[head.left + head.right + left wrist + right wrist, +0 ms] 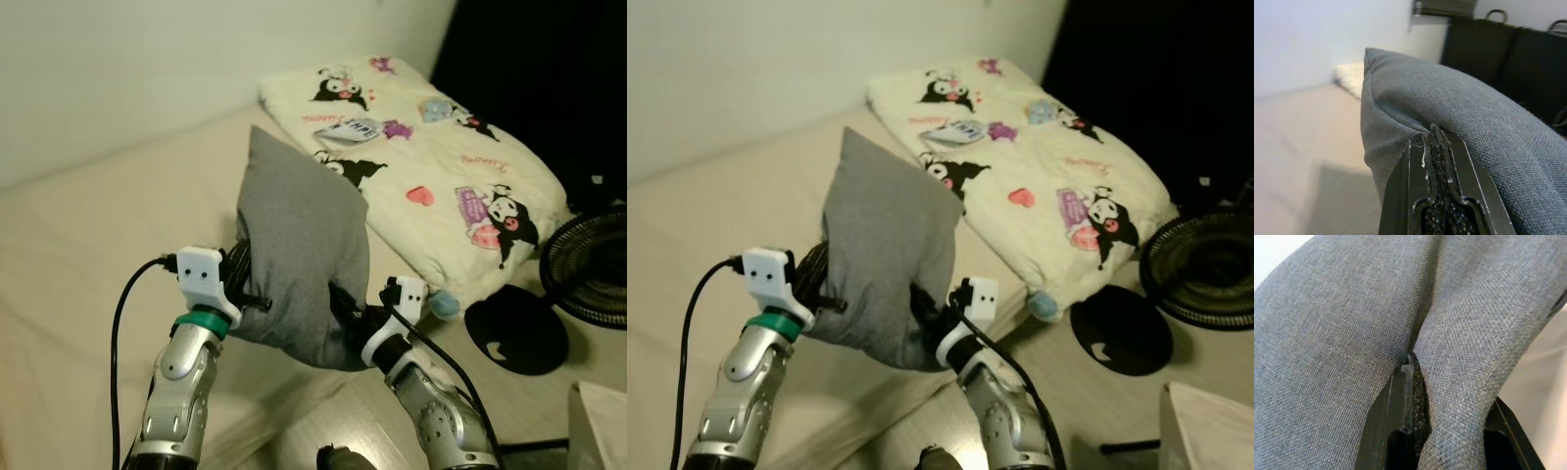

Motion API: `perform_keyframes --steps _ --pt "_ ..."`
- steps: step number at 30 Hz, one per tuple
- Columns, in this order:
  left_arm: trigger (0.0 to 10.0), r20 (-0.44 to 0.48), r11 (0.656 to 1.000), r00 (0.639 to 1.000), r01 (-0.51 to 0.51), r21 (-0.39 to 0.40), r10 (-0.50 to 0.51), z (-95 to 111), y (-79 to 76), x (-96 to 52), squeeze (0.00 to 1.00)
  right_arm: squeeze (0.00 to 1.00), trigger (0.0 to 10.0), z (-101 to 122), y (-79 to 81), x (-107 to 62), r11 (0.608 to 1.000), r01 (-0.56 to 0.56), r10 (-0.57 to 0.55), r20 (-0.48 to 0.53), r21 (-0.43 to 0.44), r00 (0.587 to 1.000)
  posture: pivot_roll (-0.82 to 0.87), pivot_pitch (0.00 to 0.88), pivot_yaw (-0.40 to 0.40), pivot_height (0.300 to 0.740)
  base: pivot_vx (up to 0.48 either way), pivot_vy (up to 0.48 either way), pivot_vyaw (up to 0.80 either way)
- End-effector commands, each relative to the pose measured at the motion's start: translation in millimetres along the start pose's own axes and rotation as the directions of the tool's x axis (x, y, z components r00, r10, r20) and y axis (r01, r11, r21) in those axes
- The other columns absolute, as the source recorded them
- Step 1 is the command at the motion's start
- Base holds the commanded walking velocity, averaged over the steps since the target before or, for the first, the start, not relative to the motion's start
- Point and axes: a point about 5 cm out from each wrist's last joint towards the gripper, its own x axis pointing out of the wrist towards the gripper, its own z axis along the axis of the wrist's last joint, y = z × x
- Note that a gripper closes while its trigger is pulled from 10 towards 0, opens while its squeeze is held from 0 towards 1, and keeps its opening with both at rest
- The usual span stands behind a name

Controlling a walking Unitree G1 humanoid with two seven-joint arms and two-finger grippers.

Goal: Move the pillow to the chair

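Legible text on the blanket: "Kuromi".

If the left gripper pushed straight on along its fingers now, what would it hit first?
The grey pillow itself: the left gripper is already pinched into its fabric. Beyond that, probably the dark panels, though depth is unclear.

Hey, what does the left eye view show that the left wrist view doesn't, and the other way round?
Left eye view alone: the right gripper pinching the grey pillow, the cartoon-print blanket in full print on the bed, and a black fan on the floor. Left wrist view alone: the black fingers shut on a fold of fabric, seen close up, with dark panels behind. Both share the pillow, the left gripper and the pale wall.
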Motion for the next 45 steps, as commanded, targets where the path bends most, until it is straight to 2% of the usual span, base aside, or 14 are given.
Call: perform_keyframes --steps 1,15,45 --pt "10.0 -0.009 0.994 0.994 0.105 -0.007 -0.106 -3.6 -19.7 3.2 0.0 0.0 10.0 -3.3 30.1 12.0 0.993 -0.109 0.107 0.037 0.041 0.994 0.01 0.002 0.099 0.74 0.0 0.0 -0.8" --pt "10.0 -0.025 0.991 0.991 0.135 -0.003 -0.135 -6.6 -23.4 5.9 0.0 0.0 10.0 -4.3 28.9 9.8 0.996 -0.085 0.084 0.05 0.038 0.995 0.0 0.009 0.122 0.74 0.0 0.0 -0.8" --pt "10.0 -0.025 0.99 0.989 0.143 -0.012 -0.143 -9.2 -28.5 3.6 0.0 0.0 10.0 -2.8 28.1 7.1 0.995 -0.091 0.09 0.049 0.031 0.995 -0.01 0.021 0.111 0.74 0.0 0.0 -0.8"
